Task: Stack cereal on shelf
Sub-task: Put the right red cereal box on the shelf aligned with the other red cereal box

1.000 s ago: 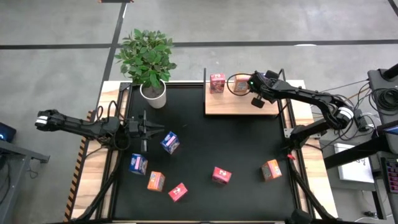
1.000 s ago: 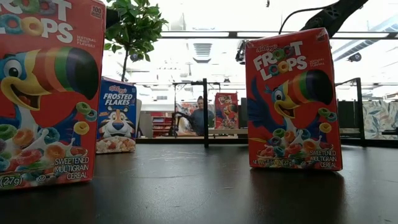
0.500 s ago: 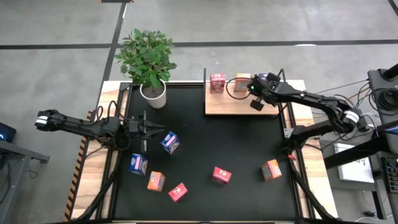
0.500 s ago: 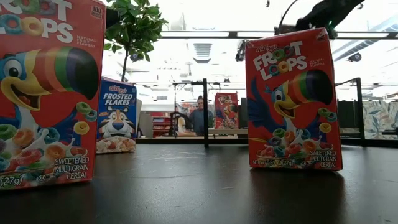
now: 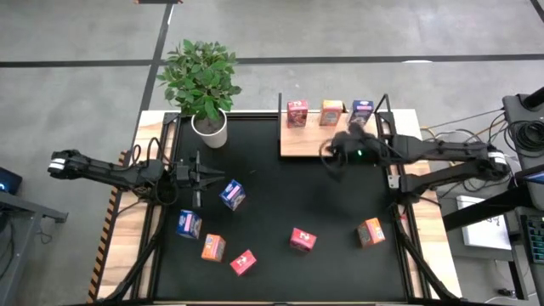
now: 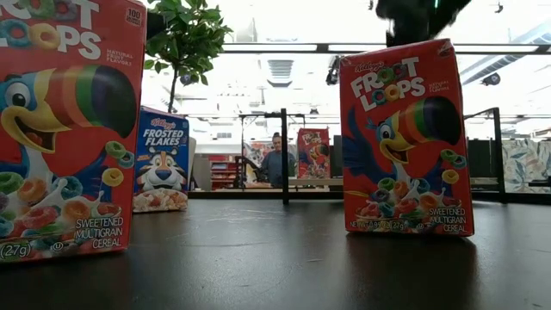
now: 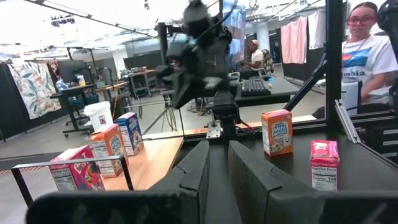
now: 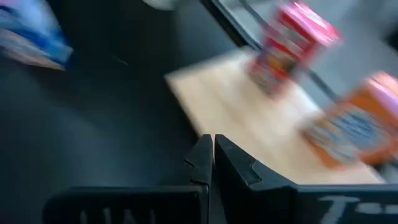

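Left gripper [image 5: 197, 176] is being held slightly open and empty at nine o'clock. Six cereal boxes [image 5: 232, 195] are lying loose centrally. Right gripper [image 5: 333, 153], closed and empty, is hanging at the shelf [image 5: 306, 141], two o'clock, three boxes lined there; jaws should be opened before descending squarely.

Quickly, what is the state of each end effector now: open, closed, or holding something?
Left end effector: slightly open, holding nothing, above the table's left side.
Right end effector: closed, holding nothing, at the shelf's front edge.
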### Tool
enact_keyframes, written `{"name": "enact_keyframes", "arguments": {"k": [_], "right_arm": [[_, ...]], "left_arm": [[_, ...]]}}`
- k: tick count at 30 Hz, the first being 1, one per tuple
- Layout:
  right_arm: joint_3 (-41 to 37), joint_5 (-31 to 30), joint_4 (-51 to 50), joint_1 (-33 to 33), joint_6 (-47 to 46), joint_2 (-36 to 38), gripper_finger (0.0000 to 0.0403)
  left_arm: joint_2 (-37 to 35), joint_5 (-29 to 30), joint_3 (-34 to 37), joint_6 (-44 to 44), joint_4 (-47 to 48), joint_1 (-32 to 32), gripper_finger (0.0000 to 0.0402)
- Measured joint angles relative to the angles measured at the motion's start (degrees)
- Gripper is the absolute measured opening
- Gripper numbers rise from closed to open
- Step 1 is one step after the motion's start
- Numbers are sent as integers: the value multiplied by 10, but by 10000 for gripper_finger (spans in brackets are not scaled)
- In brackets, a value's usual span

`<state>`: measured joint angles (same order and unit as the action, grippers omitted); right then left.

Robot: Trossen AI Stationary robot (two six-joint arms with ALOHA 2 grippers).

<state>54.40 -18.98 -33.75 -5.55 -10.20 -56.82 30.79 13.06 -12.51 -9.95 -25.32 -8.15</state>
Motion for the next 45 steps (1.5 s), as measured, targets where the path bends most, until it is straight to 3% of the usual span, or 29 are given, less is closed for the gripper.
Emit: {"name": "enact_keyframes", "arguments": {"k": [7,12,19,26,30,40,45], "right_arm": [[88,0,41,150,-31,-75,9],[187,14,-14,226,-69,-157,9],[318,70,-174,280,-158,-273,9],[337,75,-202,323,-274,-350,21],[336,75,-203,334,-301,-377,59],[336,74,-205,336,-322,-409,210],[336,87,-204,338,-336,-423,265]], "left_arm": [[0,0,0,0,-1,0,45],[0,0,0,0,-8,0,45],[0,0,0,16,-6,0,45],[0,0,0,21,-5,0,45],[0,0,0,21,-4,0,45],[0,0,0,17,-4,0,45],[0,0,0,8,-4,0,45]]}}
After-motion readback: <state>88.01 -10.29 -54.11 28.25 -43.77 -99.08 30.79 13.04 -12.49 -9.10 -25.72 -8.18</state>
